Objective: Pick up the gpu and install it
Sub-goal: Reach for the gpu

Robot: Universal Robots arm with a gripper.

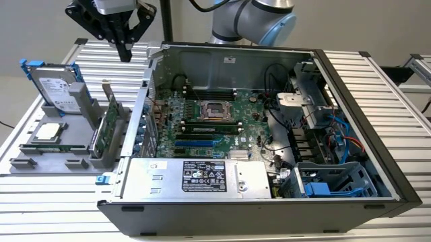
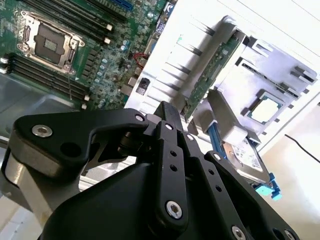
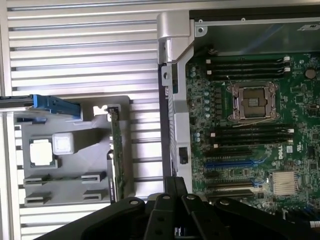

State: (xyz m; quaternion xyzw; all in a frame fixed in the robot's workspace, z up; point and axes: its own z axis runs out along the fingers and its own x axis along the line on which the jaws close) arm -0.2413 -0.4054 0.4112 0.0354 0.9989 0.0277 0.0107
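Worktop: I see a ribbed metal worktop (image 1: 397,111) carrying everything.
Computer case: the open computer case (image 1: 235,214) fills the middle of the worktop and reaches toward the edge on the exterior view's right.
Motherboard: the green motherboard (image 1: 202,121) lies flat on the case floor, with its long slots bare; I also see it in both wrist views (image 3: 250,150) (image 2: 60,45).
Power supply: a silver power supply (image 1: 195,176) sits along the near wall of the case.
Holder: a grey holder (image 1: 40,164) lies outside the case, at the worktop edge on the exterior view's left.
Hard drive: the hard drive (image 1: 57,88) with blue rails leans in the holder's far end.
Gpu: the gpu (image 1: 110,115) stands on edge in the holder slot nearest the case wall, with its silver bracket at the top; it shows edge-on in the first wrist view (image 3: 116,150).
Gripper: the gripper (image 1: 126,53) hangs above the worktop's far corner on the exterior view's left, well clear of the gpu, its fingers pressed together on nothing.
Processor: a small square processor (image 1: 47,132) rests flat in the holder.
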